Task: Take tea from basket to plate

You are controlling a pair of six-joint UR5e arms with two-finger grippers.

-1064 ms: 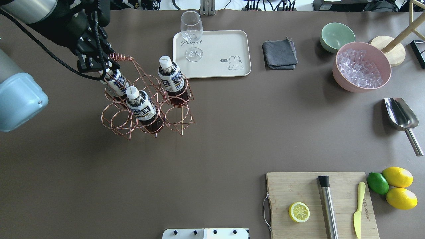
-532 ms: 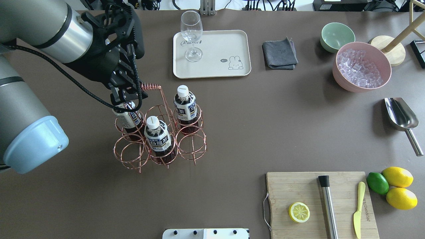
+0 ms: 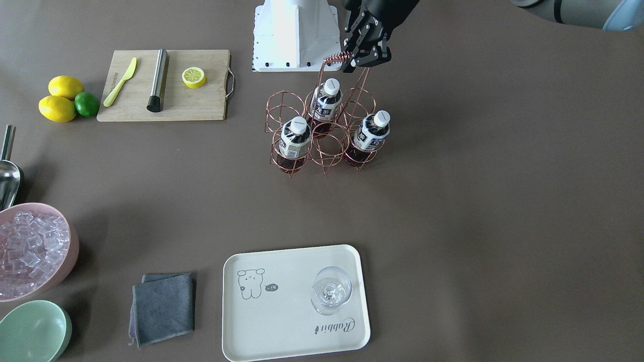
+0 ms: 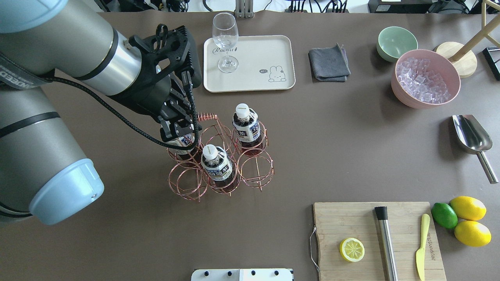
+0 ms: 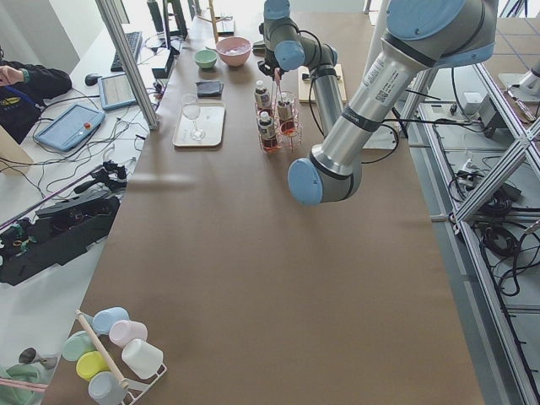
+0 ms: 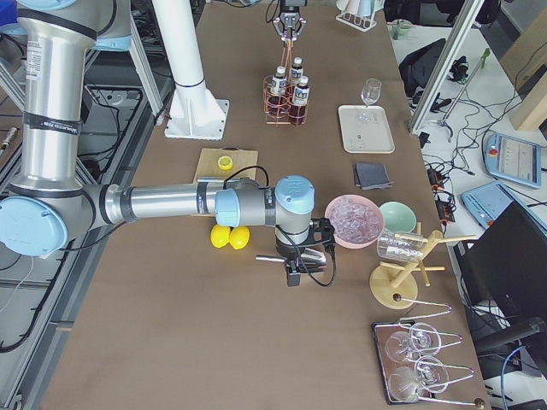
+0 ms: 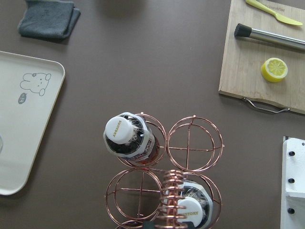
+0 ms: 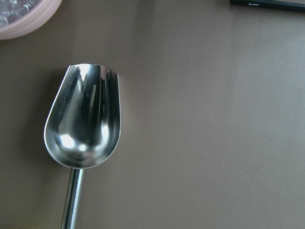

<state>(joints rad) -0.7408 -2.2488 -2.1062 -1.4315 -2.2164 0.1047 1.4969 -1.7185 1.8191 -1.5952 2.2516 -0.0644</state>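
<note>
Clamping onto the twisted handle (image 4: 206, 116) of the basket (image 4: 256, 173), the left gripper (image 4: 183, 130) is squeezing its jaws shut around that copper coil, right at the top of the basket. The left arm is reaching in over the basket from the robot's left side.

Three bottles are riding inside the basket's rings. One tea bottle (image 4: 245, 125) is standing upright in the corner ring on the plate side. A second tea bottle (image 4: 215, 167) is sitting in the middle ring of the row nearer the robot. A third tea bottle (image 4: 181, 142) is hiding partly under the gripper. The other three rings are showing bare wire.

Whether the basket's feet are touching the table is hard to call from these angles.

The plate (image 4: 269, 47) is lying beyond the basket, away from the robot and well apart from it. A wine glass (image 4: 225, 43) is standing on the plate.

Far off to the basket's right, the right gripper (image 6: 292, 275) is hanging above a metal scoop (image 8: 83, 124). I cannot tell whether its jaws are apart or together.
</note>
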